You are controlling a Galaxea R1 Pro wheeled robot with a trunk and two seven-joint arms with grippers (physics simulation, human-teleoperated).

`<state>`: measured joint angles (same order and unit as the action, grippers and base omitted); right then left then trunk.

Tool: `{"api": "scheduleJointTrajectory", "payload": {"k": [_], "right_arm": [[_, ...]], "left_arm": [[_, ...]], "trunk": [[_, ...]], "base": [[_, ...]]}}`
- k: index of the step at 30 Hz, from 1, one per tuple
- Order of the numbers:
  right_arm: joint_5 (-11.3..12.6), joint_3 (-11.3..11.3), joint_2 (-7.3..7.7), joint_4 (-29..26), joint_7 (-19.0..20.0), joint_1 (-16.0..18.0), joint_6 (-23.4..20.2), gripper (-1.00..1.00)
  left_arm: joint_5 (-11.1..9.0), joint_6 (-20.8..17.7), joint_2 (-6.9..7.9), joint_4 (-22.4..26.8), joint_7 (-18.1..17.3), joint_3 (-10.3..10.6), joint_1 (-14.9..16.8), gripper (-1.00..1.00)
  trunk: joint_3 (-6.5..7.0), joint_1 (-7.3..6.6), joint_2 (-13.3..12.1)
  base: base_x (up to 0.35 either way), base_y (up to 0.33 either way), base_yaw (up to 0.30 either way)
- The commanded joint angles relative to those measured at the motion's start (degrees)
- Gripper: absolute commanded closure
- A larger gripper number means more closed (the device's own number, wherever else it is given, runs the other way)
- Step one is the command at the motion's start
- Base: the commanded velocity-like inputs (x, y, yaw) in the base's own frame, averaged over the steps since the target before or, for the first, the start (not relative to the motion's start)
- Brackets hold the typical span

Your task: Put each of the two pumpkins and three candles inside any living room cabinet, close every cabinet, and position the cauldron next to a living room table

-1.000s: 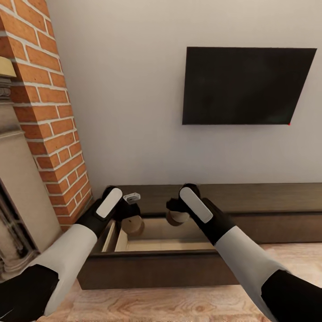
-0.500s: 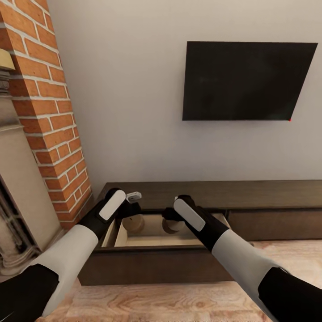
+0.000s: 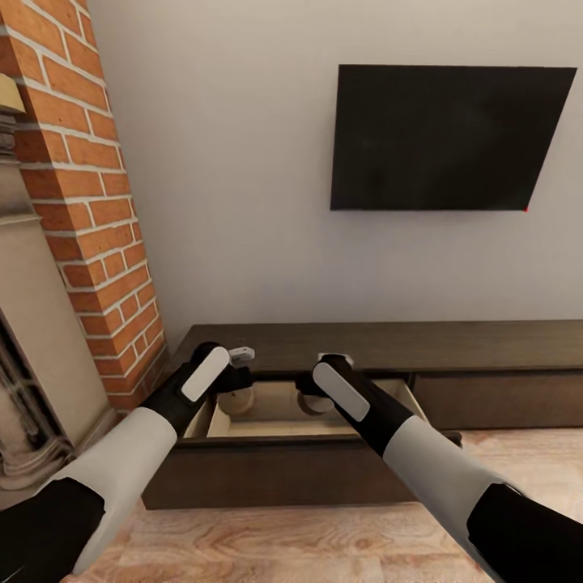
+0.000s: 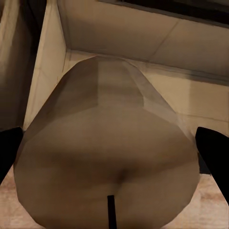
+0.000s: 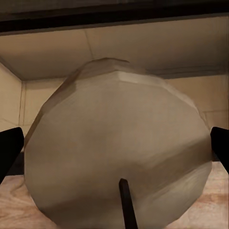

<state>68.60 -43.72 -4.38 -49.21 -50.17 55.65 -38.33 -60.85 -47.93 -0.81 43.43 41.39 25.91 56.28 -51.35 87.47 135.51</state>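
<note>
The long dark-brown cabinet (image 3: 486, 348) stands against the wall with its left drawer (image 3: 275, 405) pulled open, showing a pale beige inside. My left gripper (image 3: 235, 382) is shut on a beige candle (image 3: 238, 400) held over the drawer's left end. My right gripper (image 3: 311, 389) is shut on a second candle (image 3: 317, 404) over the drawer's middle. In the left wrist view the candle (image 4: 109, 152) sits between the black fingers (image 4: 214, 152), wick toward the camera. In the right wrist view the other candle (image 5: 119, 152) sits between its black fingers (image 5: 9, 148) above the drawer floor.
A brick chimney (image 3: 89, 219) with a stone fireplace (image 3: 32, 364) rises at the left, close to my left arm. A black TV (image 3: 445, 138) hangs on the wall above the cabinet. The cabinet top is bare. The floor (image 3: 267, 542) is wood.
The head view has shifted, so the TV sits higher in the picture. Both grippers, each still holding its candle, have moved down toward the inside of the open drawer.
</note>
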Motion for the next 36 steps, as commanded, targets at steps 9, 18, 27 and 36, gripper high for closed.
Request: {"api": "scheduleJointTrajectory", "payload": {"k": [9, 18, 27, 36], "right_arm": [[-1.0, -0.1, -0.01, -0.1, -0.5, 0.1, 0.2, 1.00], [-1.3, -0.2, 0.00, 0.0, -0.4, 0.1, 3.1, 1.00], [-1.2, -0.2, 0.05, -0.1, -0.4, 0.1, 3.9, 1.00], [-1.6, -0.6, 0.07, -0.1, -0.4, 0.1, 4.5, 1.00]], "left_arm": [[5.0, 2.1, 0.17, -3.2, -7.3, 0.5, 0.1, 1.00], [9.9, 4.9, 0.20, -4.2, -8.4, 0.5, 0.1, 1.00], [10.0, 4.9, 0.19, -4.2, -9.5, 0.4, 0.1, 1.00], [10.0, 5.0, 0.20, -4.2, -9.5, 0.5, 0.1, 1.00]], "trunk": [[-1.68, 1.97, 3.7], [-3.30, 3.95, 7.3], [-3.91, 4.25, 7.8], [-3.91, 4.25, 7.8]], "base": [[0.000, 0.000, 0.000], [0.000, 0.000, 0.000], [0.000, 0.000, 0.000], [0.048, 0.000, 0.000]]}}
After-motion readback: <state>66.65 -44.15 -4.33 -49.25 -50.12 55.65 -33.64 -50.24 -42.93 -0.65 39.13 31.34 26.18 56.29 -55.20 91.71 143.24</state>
